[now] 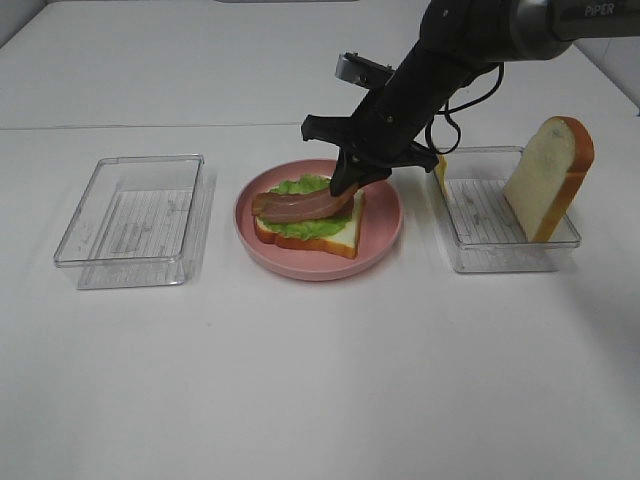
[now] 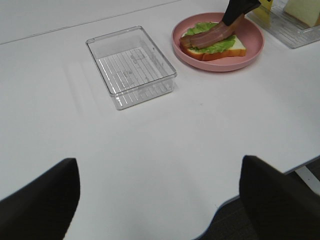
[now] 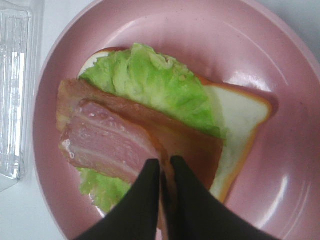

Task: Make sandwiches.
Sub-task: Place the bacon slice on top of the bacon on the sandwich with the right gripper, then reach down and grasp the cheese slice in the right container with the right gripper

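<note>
— On the pink plate, the half-built sandwich lies open: bread, then lettuce, with a bacon strip on top.
— And the right gripper?
— Its jaws are pinched nearly closed on one end of the strip. The left gripper hangs well away, spread wide and holding nothing.
— What could go wrong?
— If the strip clings to a finger as the jaws part, lifting may drag it off the lettuce or pull the lettuce askew. The top slice, leaning in the right tray, would then seat crooked.

The white counter bears a pink plate at its middle. One clear box lies leftward, a second clear box rightward.
</note>
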`<state>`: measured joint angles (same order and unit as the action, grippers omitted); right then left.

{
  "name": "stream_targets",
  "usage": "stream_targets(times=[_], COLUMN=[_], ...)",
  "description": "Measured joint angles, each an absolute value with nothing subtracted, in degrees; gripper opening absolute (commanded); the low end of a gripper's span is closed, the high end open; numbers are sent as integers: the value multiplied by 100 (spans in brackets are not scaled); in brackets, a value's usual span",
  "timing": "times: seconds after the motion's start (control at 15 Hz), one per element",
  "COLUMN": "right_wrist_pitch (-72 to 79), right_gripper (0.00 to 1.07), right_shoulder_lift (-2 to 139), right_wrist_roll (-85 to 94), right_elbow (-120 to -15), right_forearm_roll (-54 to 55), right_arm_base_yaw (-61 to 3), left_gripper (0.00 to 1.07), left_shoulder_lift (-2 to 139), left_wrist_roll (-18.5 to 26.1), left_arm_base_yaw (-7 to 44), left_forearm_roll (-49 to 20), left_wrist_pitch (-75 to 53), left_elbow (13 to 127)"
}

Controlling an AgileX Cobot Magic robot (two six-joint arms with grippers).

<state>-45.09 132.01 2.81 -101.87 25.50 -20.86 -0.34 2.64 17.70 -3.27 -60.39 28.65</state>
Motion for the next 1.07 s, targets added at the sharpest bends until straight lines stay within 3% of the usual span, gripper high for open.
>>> stream_targets(times=[0.2,0.67,1.07], right_wrist_pitch=[-4595,-5117,-5655], right_gripper=[78,78,78], right_shoulder_lift=[13201,12611,12227], right_wrist_roll=[264,246,-871], right_elbow=[-10199,-10474,-10594], right_forearm_roll=[2532,1868,-143], right_arm_base_yaw=[-2086,-2086,-2057], left_gripper=[83,83,83], left_shoulder_lift=[-34,-34,-34], left_wrist_roll=[264,264,264], left_arm_base_yaw=[1770,1770,1770], left_forearm_roll=[-327,-327,-327], left_wrist_pitch=[-6039,-6039,-6039], left_elbow=[2865,2865,2865])
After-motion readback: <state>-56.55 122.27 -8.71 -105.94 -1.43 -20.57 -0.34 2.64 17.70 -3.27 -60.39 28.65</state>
